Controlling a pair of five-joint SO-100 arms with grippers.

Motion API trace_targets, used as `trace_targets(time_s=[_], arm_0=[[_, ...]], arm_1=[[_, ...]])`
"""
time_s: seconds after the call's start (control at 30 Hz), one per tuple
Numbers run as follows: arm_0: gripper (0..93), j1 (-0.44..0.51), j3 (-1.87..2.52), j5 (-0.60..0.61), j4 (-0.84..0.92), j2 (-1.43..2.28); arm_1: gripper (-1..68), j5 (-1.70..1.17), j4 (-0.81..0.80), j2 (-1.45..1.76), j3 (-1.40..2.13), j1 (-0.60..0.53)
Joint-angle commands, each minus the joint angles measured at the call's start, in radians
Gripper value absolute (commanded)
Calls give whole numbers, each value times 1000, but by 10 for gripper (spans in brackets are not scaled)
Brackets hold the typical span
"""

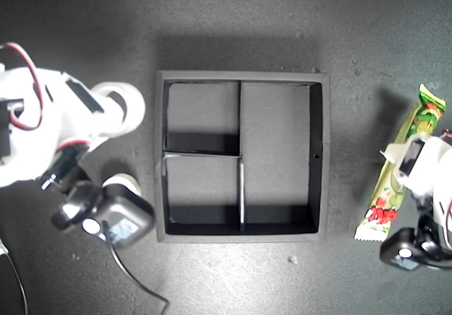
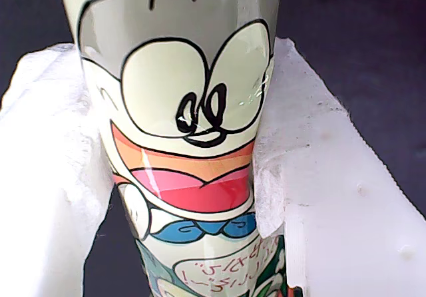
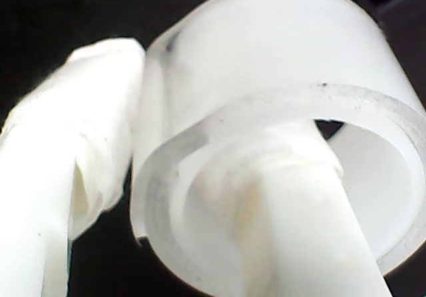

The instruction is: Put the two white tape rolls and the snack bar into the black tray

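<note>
The black tray (image 1: 319, 188) sits mid-table, and its two small compartments and one long one show only bare floor. At the exterior view's right, the snack bar (image 1: 383, 205) lies lengthwise with my first gripper (image 1: 404, 161) shut across its middle. Up close, the cartoon wrapper (image 2: 193, 110) is squeezed between white padded fingers (image 2: 319, 197). At the exterior view's left, my second gripper (image 1: 116, 108) is shut on the wider white tape roll (image 1: 133, 103). One finger (image 3: 293, 197) passes through the roll (image 3: 266, 57), the other presses its outer wall. A smaller tape roll (image 1: 121, 183) rests below it.
The second arm's dark motor housing (image 1: 116, 220) and a black cable (image 1: 141, 287) lie just beside the smaller roll. A red wire (image 1: 28, 68) loops over that arm. A small crumb (image 1: 292, 259) lies below the tray. The table is dark grey.
</note>
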Motion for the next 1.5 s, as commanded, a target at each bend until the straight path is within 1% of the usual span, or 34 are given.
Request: trace_targets(time_s=[0.0, 0.1, 0.23, 0.47, 0.57, 0.73, 0.93, 1.33, 1.4, 1.47], arm_0=[[1, 3, -118, 15, 9, -44], [1, 0, -170, 28, 9, -107], [1, 2, -258, 34, 17, -201], [1, 23, -456, 35, 74, -374], [1, 32, -537, 34, 92, -456], [1, 57, -741, 28, 167, -650], [1, 67, -1178, 12, 359, -953], [1, 54, -1180, -5, 360, -1002], [7, 52, -1166, -9, 360, -994], [61, 49, -1146, -14, 360, -982]], arm_1=[[72, -144, 80, 5, -212, -8], [78, -178, 72, 3, -325, -14], [80, -232, -6, -55, -445, -8], [80, -299, 17, -506, -977, 21], [79, -298, -6, -620, -1095, 28], [79, -270, -124, -632, -1043, 20], [80, -244, -184, -632, -991, 8], [80, -210, -204, -634, -917, -9], [103, -209, -202, -634, -904, -9], [149, -207, -190, -634, -899, -9]])
